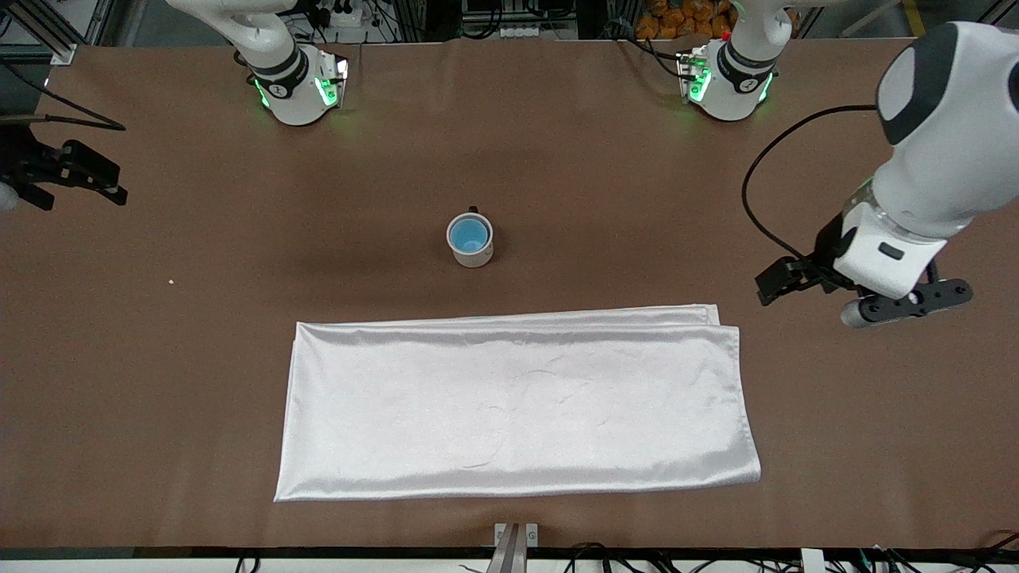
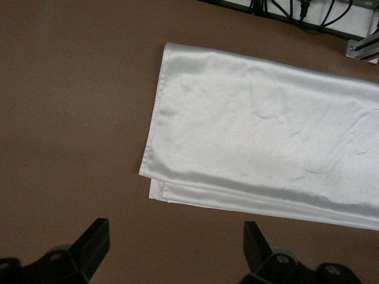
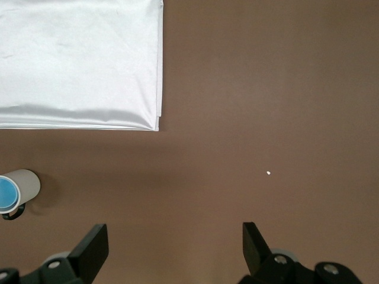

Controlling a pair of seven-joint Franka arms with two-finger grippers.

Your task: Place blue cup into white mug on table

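— Where do we stand?
— I judge it done: the blue cup [image 1: 468, 233] sits inside the white mug [image 1: 472, 250], mid tabletop [image 1: 199, 239].
— End effectors?
— Left end effector [image 2: 176, 244] hangs wide and empty near the white cloth [image 1: 517, 402]; right end effector [image 3: 174, 242] waits wide over bare top.
— Obstacles?
— None; the cloth lies nearer the camera.

Blue cup [image 1: 468, 233] inside white mug [image 1: 473, 253]

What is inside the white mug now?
The blue cup sits inside the white mug, its open top showing. The mug's wall covers the cup's sides and bottom, so nothing below it can be seen.
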